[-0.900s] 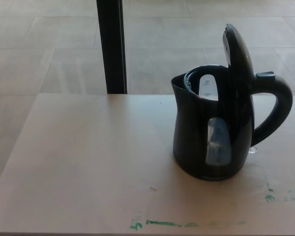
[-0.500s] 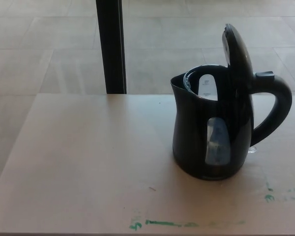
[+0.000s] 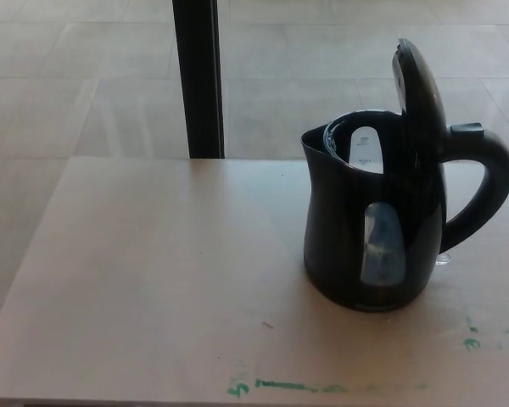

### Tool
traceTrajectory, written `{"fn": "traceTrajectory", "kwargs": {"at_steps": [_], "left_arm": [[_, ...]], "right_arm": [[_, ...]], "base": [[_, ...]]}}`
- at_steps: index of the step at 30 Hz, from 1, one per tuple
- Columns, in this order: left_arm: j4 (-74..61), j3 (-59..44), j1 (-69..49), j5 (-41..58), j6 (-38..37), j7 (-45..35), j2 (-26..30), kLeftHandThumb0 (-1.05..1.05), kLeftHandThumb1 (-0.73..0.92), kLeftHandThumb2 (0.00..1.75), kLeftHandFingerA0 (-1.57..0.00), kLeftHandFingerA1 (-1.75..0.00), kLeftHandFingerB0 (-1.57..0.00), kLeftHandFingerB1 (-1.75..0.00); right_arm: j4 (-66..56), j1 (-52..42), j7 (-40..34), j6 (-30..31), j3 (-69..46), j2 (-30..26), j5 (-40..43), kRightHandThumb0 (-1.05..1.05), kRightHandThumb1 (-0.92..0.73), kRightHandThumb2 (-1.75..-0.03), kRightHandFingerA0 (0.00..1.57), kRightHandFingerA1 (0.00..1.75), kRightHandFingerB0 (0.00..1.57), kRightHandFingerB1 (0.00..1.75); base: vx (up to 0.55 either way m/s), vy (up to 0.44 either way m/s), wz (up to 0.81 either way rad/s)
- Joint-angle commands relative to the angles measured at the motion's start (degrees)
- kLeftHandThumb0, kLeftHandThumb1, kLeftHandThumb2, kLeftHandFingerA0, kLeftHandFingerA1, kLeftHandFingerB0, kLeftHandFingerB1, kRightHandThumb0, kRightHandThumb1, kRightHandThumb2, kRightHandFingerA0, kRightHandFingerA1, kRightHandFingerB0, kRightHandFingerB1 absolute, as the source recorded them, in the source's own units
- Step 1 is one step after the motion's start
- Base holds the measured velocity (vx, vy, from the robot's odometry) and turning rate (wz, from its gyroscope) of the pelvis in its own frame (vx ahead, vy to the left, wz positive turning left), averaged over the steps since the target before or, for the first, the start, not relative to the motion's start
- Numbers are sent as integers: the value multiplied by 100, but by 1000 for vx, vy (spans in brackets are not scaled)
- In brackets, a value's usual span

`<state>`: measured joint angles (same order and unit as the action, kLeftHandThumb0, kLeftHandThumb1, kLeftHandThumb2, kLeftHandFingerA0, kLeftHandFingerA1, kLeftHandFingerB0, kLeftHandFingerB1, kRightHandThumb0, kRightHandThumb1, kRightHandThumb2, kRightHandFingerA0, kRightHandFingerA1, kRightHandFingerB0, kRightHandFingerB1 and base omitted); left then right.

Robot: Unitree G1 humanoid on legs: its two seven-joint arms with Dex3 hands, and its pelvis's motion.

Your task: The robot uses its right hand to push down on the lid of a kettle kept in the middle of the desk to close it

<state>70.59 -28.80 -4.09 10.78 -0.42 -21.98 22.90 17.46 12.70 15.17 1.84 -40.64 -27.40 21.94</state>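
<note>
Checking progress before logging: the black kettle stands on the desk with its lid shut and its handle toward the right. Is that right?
Not quite. The head view shows the kettle on the desk, handle right, but its lid stands open, tipped upright.

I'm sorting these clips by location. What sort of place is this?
Probably an indoor lab or office test area: a plain light desk smeared with green marks, a pale tiled floor beyond it, and a lone black kettle.
</note>
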Motion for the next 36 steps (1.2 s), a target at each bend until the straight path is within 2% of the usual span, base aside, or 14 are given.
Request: {"fn": "traceTrajectory", "kwargs": {"at_steps": [1, 15, 16, 19, 20, 21, 23, 24, 31, 32, 33, 34, 35, 36], "left_arm": [[39, -50, -19, 182, 4, -123, 206, -81, 68, 66, -36, -51, -35, -41], [56, 77, -33, 205, -95, -136, 267, -83, 60, 70, -38, -54, -35, -42], [90, 97, 0, 183, -91, -47, 262, -80, 69, 61, -43, -51, -39, -38], [138, 92, 14, 200, -64, -59, 280, -79, 70, 61, -42, -52, -38, -38], [118, 82, 7, 220, -51, -66, 278, -79, 70, 61, -42, -51, -39, -40], [93, 148, -17, 157, -111, -100, 296, -79, 72, 62, -41, -49, -39, -39], [66, 168, -64, 170, -180, -117, 278, -84, 62, 72, -38, -51, -33, -41], [69, 143, -70, 208, -141, -124, 282, -78, 72, 61, -40, -49, -36, -37], [26, 68, -131, 307, -34, -187, 304, -76, 71, 61, -42, -54, -39, -39], [45, 68, -118, 300, -16, -168, 321, -76, 55, 94, -39, -60, -34, -52], [44, 69, -119, 298, -14, -169, 330, -76, 55, 94, -39, -60, -34, -52], [11, 54, -134, 324, -11, -225, 334, -76, 70, 61, -40, -52, -37, -39], [17, 60, -141, 311, -31, -206, 329, -76, 70, 61, -41, -54, -38, -39], [16, 72, -140, 294, -35, -185, 330, -76, 56, 94, -40, -62, -34, -51]], "right_arm": [[-827, 518, -382, 633, 366, -219, 73, -72, -79, -64, 31, 45, 27, 34], [-537, 2693, -248, 977, 2362, -496, -700, -79, -73, -63, 34, 48, 34, 33], [-323, 2976, -112, 903, 2957, -628, -1234, -90, -62, -78, 35, 50, 30, 37], [-153, 3096, -19, 803, 3275, -633, -1356, -86, -75, -64, 38, 46, 34, 31], [-100, 3132, 8, 803, 3358, -618, -1361, -86, -58, -98, 32, 53, 26, 45], [49, 3232, 60, 808, 3499, -475, -1345, -81, -72, -62, 39, 47, 35, 33], [137, 3270, 69, 747, 3798, -478, -1564, -84, -60, -76, 37, 52, 32, 39], [222, 3257, 117, 623, 3853, -460, -1579, -75, -73, -62, 38, 48, 35, 34], [781, 3555, 272, 619, 4219, -270, -1768, -76, -73, -64, 32, 49, 33, 34], [882, 3615, 289, 562, 4243, -246, -1792, -76, -73, -63, 33, 49, 34, 34], [917, 3621, 293, 538, 4239, -237, -1801, -76, -73, -63, 33, 49, 34, 34], [1065, 3689, 266, 382, 4308, -239, -1923, -77, -74, -63, 35, 49, 35, 34], [1114, 3746, 249, 330, 4426, -293, -2099, -85, -63, -77, 34, 53, 31, 39], [1189, 3810, 257, 313, 4423, -263, -2090, -78, -74, -63, 37, 51, 35, 33]], "base": [[0, 0, 0], [0, 0, 0], [0, 0, 0], [0, 0, 0], [0, 0, 0], [0, 0, 0], [0, 0, 0], [0, 0, 0], [0, 0, 0], [0, 0, 0], [0, 0, 0], [0, 0, 0], [0, 0, 0], [0, 0, 0]]}}
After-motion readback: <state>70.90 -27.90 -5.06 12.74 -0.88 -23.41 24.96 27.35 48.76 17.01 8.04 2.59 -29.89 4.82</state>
